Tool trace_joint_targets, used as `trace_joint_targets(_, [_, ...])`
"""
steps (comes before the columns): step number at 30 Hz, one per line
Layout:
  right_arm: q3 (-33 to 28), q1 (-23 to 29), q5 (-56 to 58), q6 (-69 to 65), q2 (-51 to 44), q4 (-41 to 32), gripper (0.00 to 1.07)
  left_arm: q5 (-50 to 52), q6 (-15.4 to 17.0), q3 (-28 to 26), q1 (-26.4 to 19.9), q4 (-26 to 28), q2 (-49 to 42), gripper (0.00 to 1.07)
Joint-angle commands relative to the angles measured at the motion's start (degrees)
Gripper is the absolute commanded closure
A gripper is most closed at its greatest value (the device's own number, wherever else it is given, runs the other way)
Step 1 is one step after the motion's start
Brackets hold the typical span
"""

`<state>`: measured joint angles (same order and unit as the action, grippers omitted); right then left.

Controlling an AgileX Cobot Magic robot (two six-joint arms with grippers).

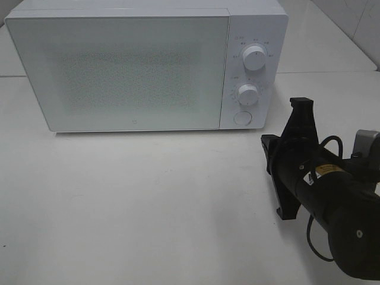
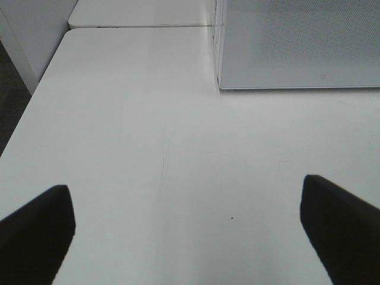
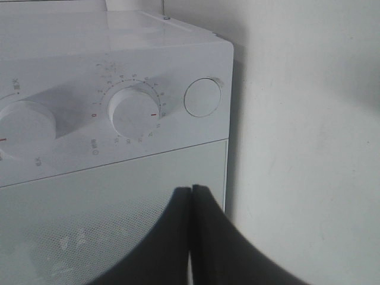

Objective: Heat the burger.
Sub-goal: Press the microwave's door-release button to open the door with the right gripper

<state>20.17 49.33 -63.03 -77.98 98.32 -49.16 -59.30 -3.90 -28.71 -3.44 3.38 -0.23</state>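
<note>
Left pincer: the left pincer [image 2: 185, 184] is hanging released over the near left part of the desk [image 1: 148, 202], its two dark fingers [image 2: 35, 234] standing wide apart with bare desk between them and nothing in the grip.
Right arm: the right arm [image 1: 341, 205] is reaching in over the near right corner of the desk, its black body pointing toward the microwave.
Right pincer: the right pincer [image 3: 191, 189] is clenched, its fingers pressing flat against each other with nothing between them; it is hovering just off the microwave's front right corner, and the exterior view is showing it apart from the casing.
Desk: the white desk is lying bare between the arms and the microwave, its left edge showing in the left wrist view.
Microwave: the white microwave [image 1: 136, 18] is standing along the far edge of the desk, front facing the arms.
Door: the door [image 1: 119, 71] is sitting shut, its dotted window giving no view inside.
Controls: the upper knob [image 1: 255, 57], the lower knob [image 1: 248, 93] and the round button [image 1: 241, 117] are lining up down the right panel.
Burger: the burger is showing in none of the views, so I cannot tell where it is.
</note>
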Motion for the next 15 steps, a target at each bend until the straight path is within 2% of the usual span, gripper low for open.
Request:
trace_joint_targets(1, [0.2,0.1,0.9,-0.5,-0.1,-0.6,1.07,0.3,0.3,0.2,0.5,0.1,-1.3,0.09])
trace_joint_targets(6, [1.8,-0.9,2.0,-0.5,1.5,-0.7,1.07,0.3,0.3,0.2,0.5,0.1,-1.3,0.09])
trace_joint_targets(15, [8.2,-7.2,6.9,-2.1,6.5,6.3,1.07,0.3,0.3,0.2,0.5,0.1,-1.3,0.09])
